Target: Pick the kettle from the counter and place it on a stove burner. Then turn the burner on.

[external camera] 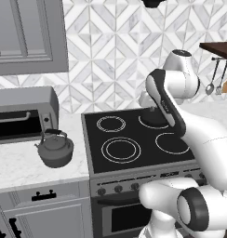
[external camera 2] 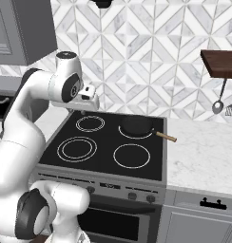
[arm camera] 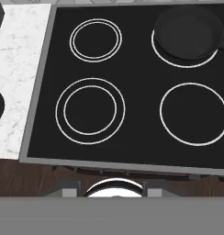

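Left base view: kettle point(external camera: 55, 148) is sitting on the counter point(external camera: 22, 169), left of the stove burner point(external camera: 120, 149) | Right base view: gripper point(external camera 2: 84, 102) is hovering over the cooktop's far left; jaw state unclear | Hand view: frying pan point(arm camera: 187, 32) is lying far right.

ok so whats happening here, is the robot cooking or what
Not yet. The white arm is raised over the black cooktop, holding nothing. The kettle sits untouched on the marble counter left of the stove, in front of the toaster oven. The large double-ring burner is bare, and a frying pan occupies a back burner.
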Motion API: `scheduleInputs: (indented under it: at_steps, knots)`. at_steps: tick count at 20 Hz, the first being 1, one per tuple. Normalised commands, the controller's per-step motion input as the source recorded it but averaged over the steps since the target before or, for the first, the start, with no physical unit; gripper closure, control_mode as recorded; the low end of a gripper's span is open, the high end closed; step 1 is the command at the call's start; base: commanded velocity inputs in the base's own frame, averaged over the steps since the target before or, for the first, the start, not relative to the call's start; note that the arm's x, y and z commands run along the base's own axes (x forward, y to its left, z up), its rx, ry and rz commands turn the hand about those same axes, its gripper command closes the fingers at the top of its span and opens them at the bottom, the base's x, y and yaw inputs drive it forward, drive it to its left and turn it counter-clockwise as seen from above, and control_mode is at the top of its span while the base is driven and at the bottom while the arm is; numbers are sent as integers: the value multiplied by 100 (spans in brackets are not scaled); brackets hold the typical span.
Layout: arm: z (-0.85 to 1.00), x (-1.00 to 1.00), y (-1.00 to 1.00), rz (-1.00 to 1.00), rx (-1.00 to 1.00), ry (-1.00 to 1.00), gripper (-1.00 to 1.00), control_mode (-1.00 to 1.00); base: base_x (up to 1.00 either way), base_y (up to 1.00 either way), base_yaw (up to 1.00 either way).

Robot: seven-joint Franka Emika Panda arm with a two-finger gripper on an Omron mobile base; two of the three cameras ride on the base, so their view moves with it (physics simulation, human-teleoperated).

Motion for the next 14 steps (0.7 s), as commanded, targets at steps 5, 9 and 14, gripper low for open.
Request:
scheduleInputs:
  at_steps: [5,9,14]
  knots:
    - [-7,-6,0,0,0,0,-100,-100,0,0,0]
    - [-8,-18,0,0,0,0,-100,-100,0,0,0]
    - [-22,-17,7,0,0,-2,-100,-100,0,0,0]
